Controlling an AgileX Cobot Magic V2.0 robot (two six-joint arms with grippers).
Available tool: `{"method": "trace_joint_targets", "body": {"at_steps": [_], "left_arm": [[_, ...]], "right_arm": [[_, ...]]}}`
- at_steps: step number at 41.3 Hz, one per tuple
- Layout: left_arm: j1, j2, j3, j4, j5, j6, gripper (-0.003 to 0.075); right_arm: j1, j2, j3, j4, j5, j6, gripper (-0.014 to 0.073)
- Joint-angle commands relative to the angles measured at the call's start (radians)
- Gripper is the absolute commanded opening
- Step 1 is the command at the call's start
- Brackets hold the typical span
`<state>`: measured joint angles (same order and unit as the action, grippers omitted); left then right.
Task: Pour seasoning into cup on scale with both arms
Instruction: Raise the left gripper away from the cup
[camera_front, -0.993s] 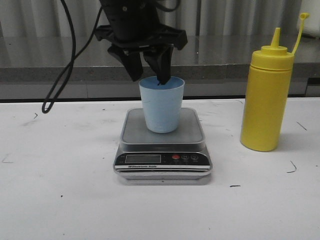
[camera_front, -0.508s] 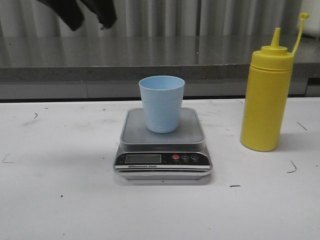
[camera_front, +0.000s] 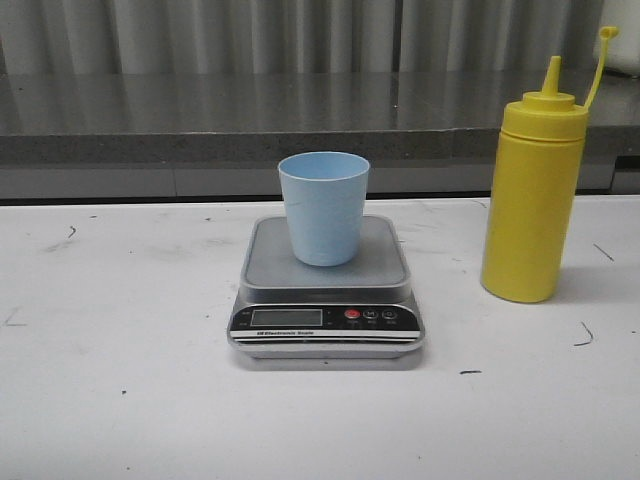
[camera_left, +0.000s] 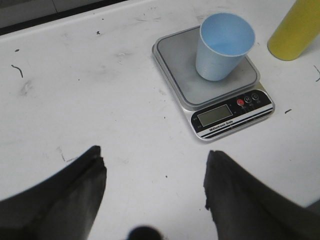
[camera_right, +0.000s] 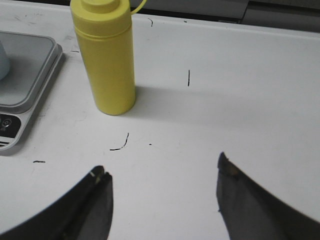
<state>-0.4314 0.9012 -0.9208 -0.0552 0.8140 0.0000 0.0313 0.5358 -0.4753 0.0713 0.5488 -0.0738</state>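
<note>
Legible text on scale (camera_front: 326, 300): "Electronic Scale"

We face the scale (camera_front: 326, 290) level and close from the front. Our left wrist camera looks down on it from farther back, off its display side. Our right wrist camera looks down beside the scale, sharing its edge and the bottle (camera_right: 105, 57).
</note>
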Motion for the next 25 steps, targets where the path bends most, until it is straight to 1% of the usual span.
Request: {"method": "trace_joint_targets", "body": {"at_steps": [1,4,6,13,25], "left_arm": [[0.004,-0.099,0.02,0.027,-0.022,-0.074,0.0428],[0.004,-0.169,0.05,0.079,0.011,-0.122,0.0428],[0.004,-0.207,0.064,0.09,0.029,-0.125,0.0428],[0.004,-0.298,0.093,0.09,0.03,-0.125,0.0428],[0.004,-0.309,0.093,0.09,0.028,-0.125,0.0428]], "right_arm": [[0.002,0.009,-0.029,-0.009,-0.072,-0.01,0.0476],[0.002,0.009,-0.029,-0.009,-0.072,-0.01,0.0476],[0.002,0.009,-0.029,-0.009,-0.072,-0.01,0.0476],[0.002,0.009,-0.029,-0.009,-0.072,-0.01,0.0476],[0.002,0.009,-0.029,-0.009,-0.072,-0.01,0.0476]]}}
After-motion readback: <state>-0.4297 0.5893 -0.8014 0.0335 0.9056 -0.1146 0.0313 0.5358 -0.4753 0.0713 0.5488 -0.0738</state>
